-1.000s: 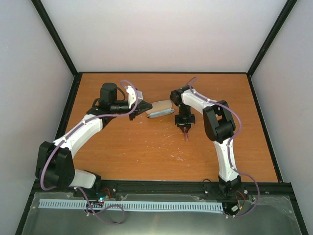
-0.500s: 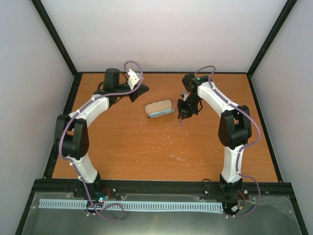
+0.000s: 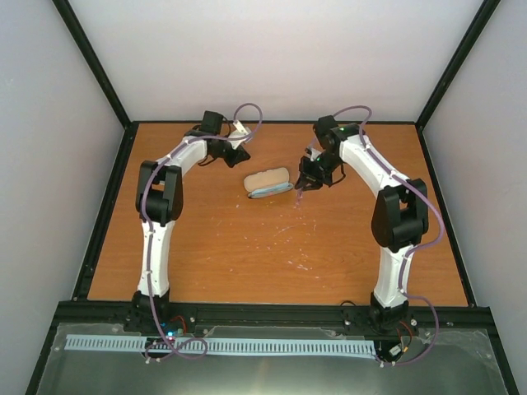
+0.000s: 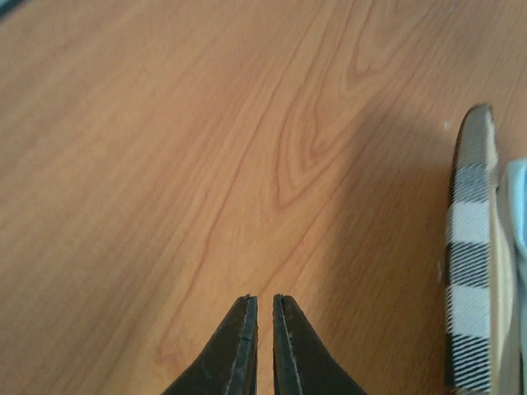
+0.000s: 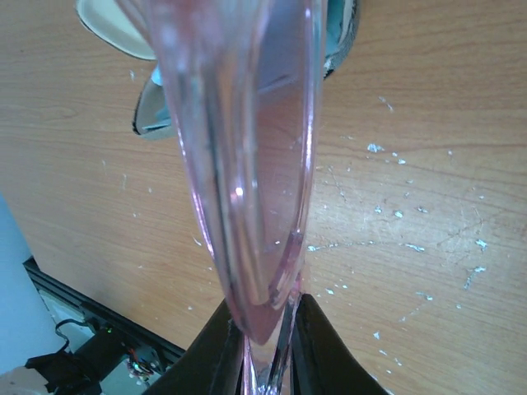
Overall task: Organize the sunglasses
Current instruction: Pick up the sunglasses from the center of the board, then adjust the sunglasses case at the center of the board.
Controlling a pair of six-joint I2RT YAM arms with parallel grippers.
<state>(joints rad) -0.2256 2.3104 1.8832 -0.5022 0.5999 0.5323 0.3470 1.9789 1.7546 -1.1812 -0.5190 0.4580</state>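
Note:
The sunglasses (image 5: pixel 247 164), translucent pink with near-clear lenses, hang from my right gripper (image 5: pixel 268 317), which is shut on their frame. From above, the right gripper (image 3: pixel 306 183) sits just right of the tan oval case (image 3: pixel 269 182), and a pink tip of the sunglasses (image 3: pixel 298 197) shows below it. The case (image 5: pixel 148 115) lies just beyond the glasses in the right wrist view. My left gripper (image 3: pixel 240 153) is behind and left of the case, shut and holding nothing. In the left wrist view its fingertips (image 4: pixel 263 300) point at bare wood, with the plaid side of the case (image 4: pixel 473 263) at the right edge.
The wooden table (image 3: pixel 206 247) is fenced by a black frame and white walls. White flecks (image 5: pixel 395 214) dot the wood near the case. A black rail (image 3: pixel 272 313) with the arm bases runs along the near edge.
My left arm has drawn back from the case's left end toward the far left. My right gripper has carried the sunglasses back and up to the case's right end.

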